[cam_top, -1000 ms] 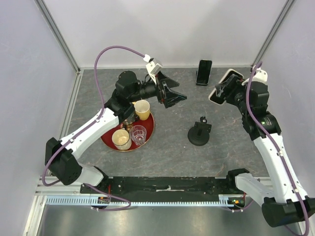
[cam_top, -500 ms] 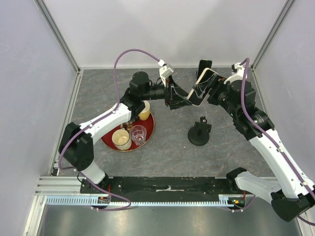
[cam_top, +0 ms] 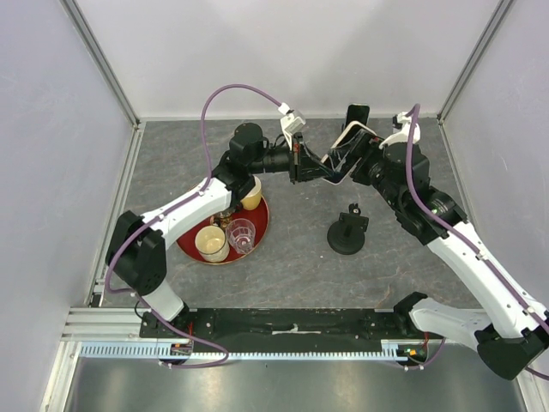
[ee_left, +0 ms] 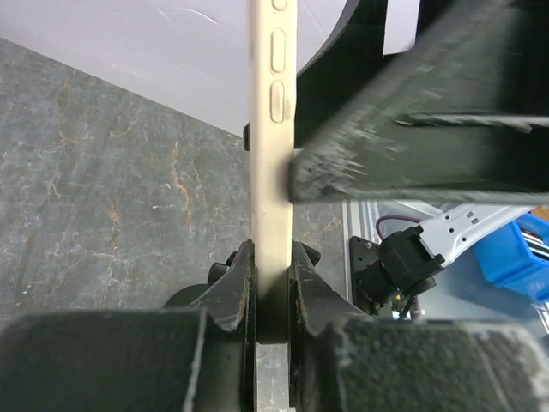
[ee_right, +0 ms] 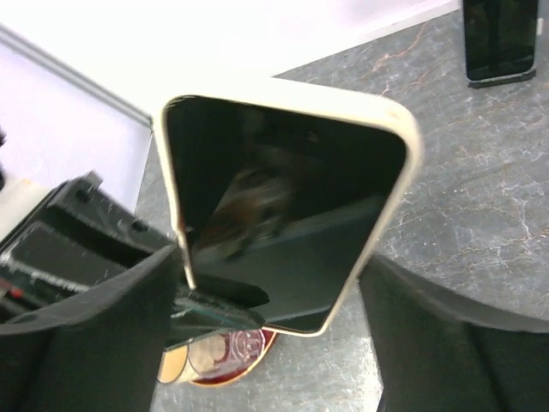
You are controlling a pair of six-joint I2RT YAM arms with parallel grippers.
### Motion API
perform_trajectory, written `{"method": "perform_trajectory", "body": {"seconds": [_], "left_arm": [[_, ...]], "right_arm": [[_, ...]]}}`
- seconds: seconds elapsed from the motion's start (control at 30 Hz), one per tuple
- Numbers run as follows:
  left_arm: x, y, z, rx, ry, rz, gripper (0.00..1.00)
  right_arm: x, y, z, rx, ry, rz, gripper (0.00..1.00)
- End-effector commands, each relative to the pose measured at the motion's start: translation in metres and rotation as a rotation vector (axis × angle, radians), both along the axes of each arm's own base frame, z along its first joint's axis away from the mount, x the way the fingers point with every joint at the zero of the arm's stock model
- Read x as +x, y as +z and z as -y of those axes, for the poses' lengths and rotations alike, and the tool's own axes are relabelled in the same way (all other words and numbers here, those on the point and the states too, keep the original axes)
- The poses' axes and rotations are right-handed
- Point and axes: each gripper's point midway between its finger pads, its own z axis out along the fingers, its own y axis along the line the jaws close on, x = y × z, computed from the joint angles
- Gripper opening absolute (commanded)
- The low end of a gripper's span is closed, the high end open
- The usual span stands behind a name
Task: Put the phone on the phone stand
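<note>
The phone (cam_top: pixel 343 153), black screen with a cream rim, hangs in the air between both arms at the back of the table. My left gripper (cam_top: pixel 322 169) is shut on its lower end, the jaws pinching front and back of the phone (ee_left: pixel 271 129) at the left gripper (ee_left: pixel 272 257). My right gripper (cam_top: pixel 356 159) straddles the phone (ee_right: pixel 283 197) across its width. That right gripper (ee_right: pixel 268 266) stands open, with a small gap at the right-hand rim. The phone stand (cam_top: pixel 347 233), black with a round base, sits on the table below and nearer me.
A smaller all-black slab (cam_top: pixel 355 126) stands upright clear of the back wall, also seen as the black slab (ee_right: pixel 500 39). Under the left forearm, a red tray (cam_top: pixel 260 233) carries a yellow cup (cam_top: pixel 248 191), a cream cup (cam_top: pixel 211 243) and a clear glass (cam_top: pixel 241 233).
The left arm swung right to meet the phone, and its jaws closed on the phone's lower end. The right arm carried the phone leftward, then its jaws widened.
</note>
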Motion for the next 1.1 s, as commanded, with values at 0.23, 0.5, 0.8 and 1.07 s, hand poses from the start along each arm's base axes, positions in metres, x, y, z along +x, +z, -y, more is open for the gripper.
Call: {"method": "perform_trajectory", "body": {"seconds": [0.23, 0.5, 0.8, 1.07], "left_arm": [[-0.023, 0.072, -0.072, -0.306, -0.131, 0.026, 0.02], [-0.052, 0.094, -0.083, -0.417, -0.345, -0.059, 0.02], [-0.064, 0.104, -0.089, -0.453, -0.326, -0.004, 0.02], [-0.075, 0.11, -0.083, -0.456, -0.323, 0.029, 0.02]], "right_arm": [[-0.065, 0.036, -0.03, -0.211, 0.467, 0.254, 0.98], [-0.084, 0.046, -0.063, -0.129, 0.676, 0.365, 0.78], [-0.06, 0.03, -0.064, -0.152, 0.601, 0.334, 0.61], [-0.066, 0.031, -0.069, -0.041, 0.609, 0.352, 0.64]]}}
